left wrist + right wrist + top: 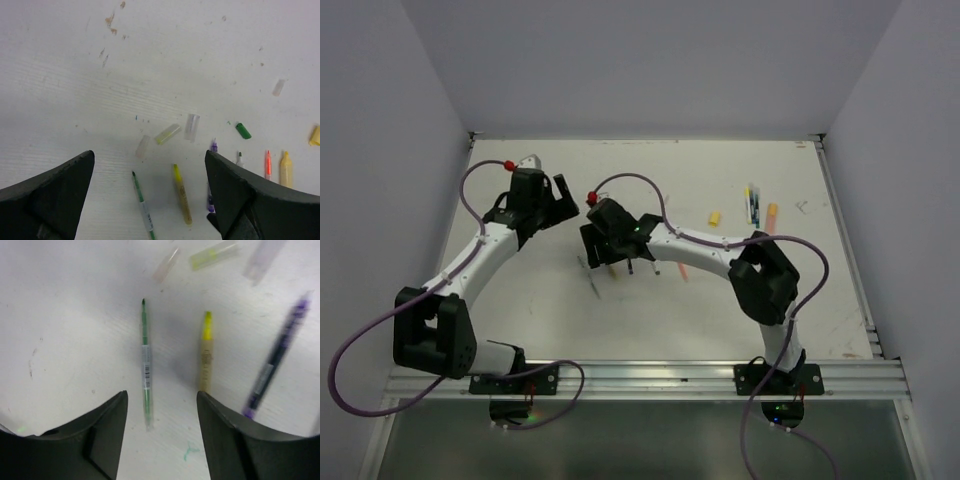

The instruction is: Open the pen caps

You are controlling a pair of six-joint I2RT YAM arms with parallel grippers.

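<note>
Both claws are open, nothing held. Left gripper [149,161] has its jaws spread wide above the table [65,75]. Right gripper [161,399] has its jaws apart over the same patch.

Three uncapped pens lie flat below, side by side and apart, tips bare: green pen [145,360], yellow pen [206,347], purple pen [276,357]. The green pen lines up with the gap between the right jaws and touches neither finger.

Three loose caps lie just past the pen tips, close together: pale cap [143,146], tinted cap [167,133], clear cap [191,126]. A green cap [243,130] sits alone further right. An orange pen [268,165], uncapped, lies beyond the purple one.

In the top view, a yellow cap [714,217] and more pens [752,205] lie on the right of the table, well apart from both grippers. They are too small to tell whether they are capped.
</note>
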